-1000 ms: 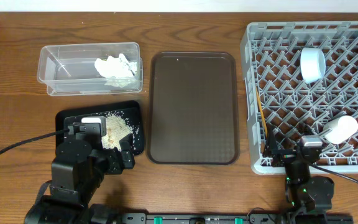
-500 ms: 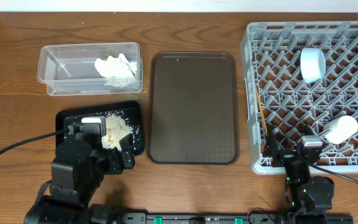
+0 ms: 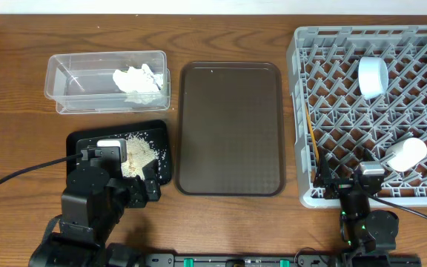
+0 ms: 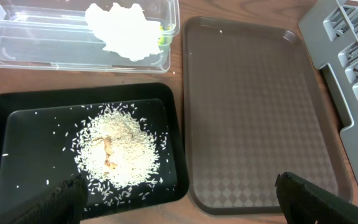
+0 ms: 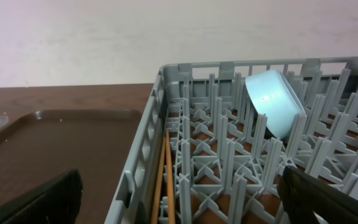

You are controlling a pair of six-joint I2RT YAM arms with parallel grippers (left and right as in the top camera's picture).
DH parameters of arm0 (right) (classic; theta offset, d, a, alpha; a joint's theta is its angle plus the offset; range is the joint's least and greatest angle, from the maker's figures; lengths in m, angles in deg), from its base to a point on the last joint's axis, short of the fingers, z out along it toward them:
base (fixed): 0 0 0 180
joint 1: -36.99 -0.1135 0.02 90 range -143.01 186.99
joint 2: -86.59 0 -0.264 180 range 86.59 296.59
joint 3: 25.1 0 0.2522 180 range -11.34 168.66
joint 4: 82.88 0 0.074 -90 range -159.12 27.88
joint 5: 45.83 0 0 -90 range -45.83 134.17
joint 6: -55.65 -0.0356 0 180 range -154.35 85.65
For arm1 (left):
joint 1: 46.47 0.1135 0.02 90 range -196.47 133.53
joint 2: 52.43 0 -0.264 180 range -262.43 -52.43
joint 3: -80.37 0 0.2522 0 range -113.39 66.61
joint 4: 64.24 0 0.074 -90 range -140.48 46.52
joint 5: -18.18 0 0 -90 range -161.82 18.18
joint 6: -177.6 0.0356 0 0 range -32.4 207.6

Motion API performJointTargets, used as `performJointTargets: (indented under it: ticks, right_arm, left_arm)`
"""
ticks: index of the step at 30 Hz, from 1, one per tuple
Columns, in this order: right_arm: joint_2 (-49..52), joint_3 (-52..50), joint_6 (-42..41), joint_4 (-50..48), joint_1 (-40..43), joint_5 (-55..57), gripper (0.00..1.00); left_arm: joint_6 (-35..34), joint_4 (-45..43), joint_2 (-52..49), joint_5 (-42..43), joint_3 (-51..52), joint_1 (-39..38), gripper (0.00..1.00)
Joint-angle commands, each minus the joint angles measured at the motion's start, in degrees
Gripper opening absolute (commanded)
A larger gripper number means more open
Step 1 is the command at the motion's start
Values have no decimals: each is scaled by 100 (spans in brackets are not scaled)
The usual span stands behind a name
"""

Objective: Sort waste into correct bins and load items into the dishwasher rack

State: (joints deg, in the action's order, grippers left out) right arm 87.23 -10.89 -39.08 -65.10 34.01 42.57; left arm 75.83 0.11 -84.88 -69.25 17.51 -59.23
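If reaching next, find rice heap (image 4: 118,152) just up-frame and left of open left gripper (image 4: 180,198), chopsticks (image 5: 165,180) running lengthwise up-frame before open right gripper (image 5: 182,199).

The left arm (image 3: 87,204) sits at the table's near edge by the left corner, wrist tipped down. The left gripper (image 4: 179,185) is spread wide, fingers (image 4: 58,200) far apart. The right arm (image 3: 363,211) sits by the near-right corner, with the right gripper (image 5: 179,179) equally wide.
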Motion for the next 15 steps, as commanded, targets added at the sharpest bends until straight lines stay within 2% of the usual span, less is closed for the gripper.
performJointTargets:
  ticks: [1,10,15]
  right_arm:
    - [-33,-13,55,11,-46,-33,99]
    - [-33,-13,55,11,-46,-33,99]
    - [-33,-13,55,11,-46,-33,99]
  left_arm:
    - [-9,-11,24,-90,17,31,99]
    - [131,101,190,-203,63,68,99]
    - [146,-393,914,-197,863,483,99]
